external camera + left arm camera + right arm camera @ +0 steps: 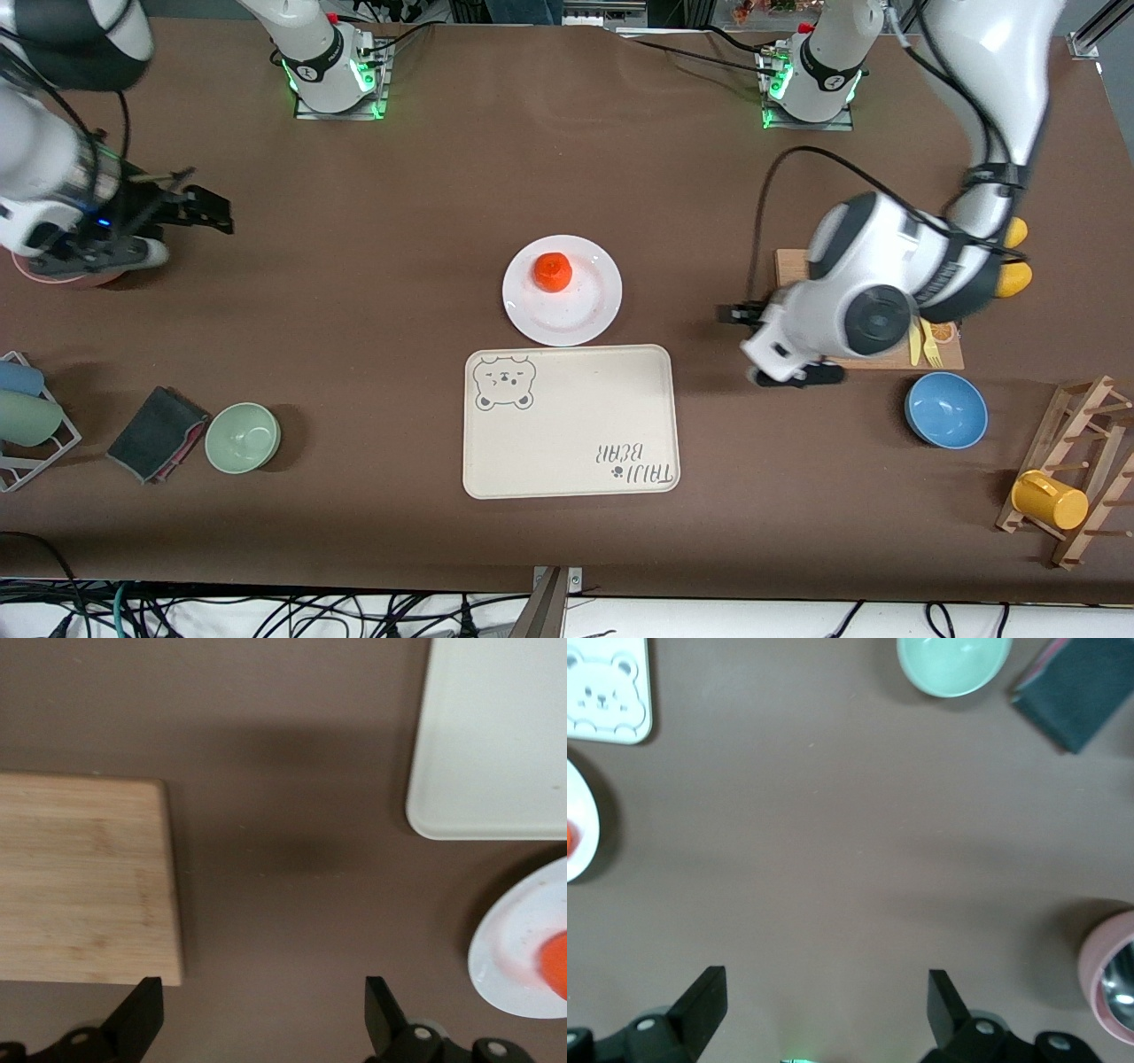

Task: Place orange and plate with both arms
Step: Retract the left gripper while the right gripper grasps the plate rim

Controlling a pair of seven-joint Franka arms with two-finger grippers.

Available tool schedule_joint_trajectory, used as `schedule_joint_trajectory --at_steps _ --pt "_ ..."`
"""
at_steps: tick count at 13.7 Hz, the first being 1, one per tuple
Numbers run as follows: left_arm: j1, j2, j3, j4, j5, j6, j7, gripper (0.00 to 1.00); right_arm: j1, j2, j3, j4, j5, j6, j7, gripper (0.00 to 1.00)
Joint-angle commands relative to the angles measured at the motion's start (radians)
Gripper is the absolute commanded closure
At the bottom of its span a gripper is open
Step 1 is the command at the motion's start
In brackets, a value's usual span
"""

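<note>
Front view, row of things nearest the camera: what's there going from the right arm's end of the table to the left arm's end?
Wire rack → dark folded cloth → green bowl → bear-printed tray → blue bowl → yellow mug on the wooden rack.

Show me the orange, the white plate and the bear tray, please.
orange (552, 271): front view, its top.
white plate (585, 319): front view, bare rim.
bear tray (576, 425): front view, blank middle.
</note>
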Motion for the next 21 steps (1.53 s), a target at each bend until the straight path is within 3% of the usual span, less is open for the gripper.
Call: schedule_joint_trajectory --at_steps 1,2,5,8,11,13,15,16,19,21 --pt "0.062 -0.057 -0.015 -0.03 0.077 -0.069 0.034 0.0 0.024 0.099 0.004 0.014 0.09 0.035 0.009 0.0" --pt "0.065 -0.068 -0.014 -0.028 0.118 -0.072 0.039 0.0 0.041 0.122 0.01 0.009 0.176 0.088 0.01 0.0" --pt "0.149 -0.078 -0.015 -0.019 0.149 -0.075 0.153 0.0 0.121 0.22 0.013 0.006 0.267 0.223 0.079 0.0" --pt "0.241 -0.138 -0.02 -0.008 0.134 -0.075 0.198 0.0 0.179 0.335 0.015 0.005 0.515 0.367 0.131 0.0" --pt "0.261 -0.196 -0.026 -0.021 0.127 -0.083 0.197 0.0 0.211 0.42 0.044 -0.038 0.745 0.482 0.113 0.0" --pt "0.269 -0.209 -0.023 -0.018 0.082 -0.083 0.195 0.0 0.254 0.437 0.094 -0.115 0.8 0.695 0.09 0.0" --pt "0.292 -0.223 -0.026 -0.015 0.065 -0.084 0.204 0.0 0.254 0.467 0.121 -0.146 0.821 0.763 0.017 0.0" --pt "0.295 -0.239 -0.02 -0.025 0.044 -0.074 0.209 0.0 0.254 0.478 0.121 -0.147 0.909 0.764 -0.037 0.0" --pt "0.208 -0.336 0.098 -0.073 -0.017 -0.072 0.223 0.0 0.257 0.509 0.125 -0.175 1.224 0.762 -0.34 0.0" --pt "0.102 -0.406 0.239 -0.125 -0.079 -0.072 0.281 0.0 0.26 0.529 0.127 -0.19 1.327 0.762 -0.456 0.0"
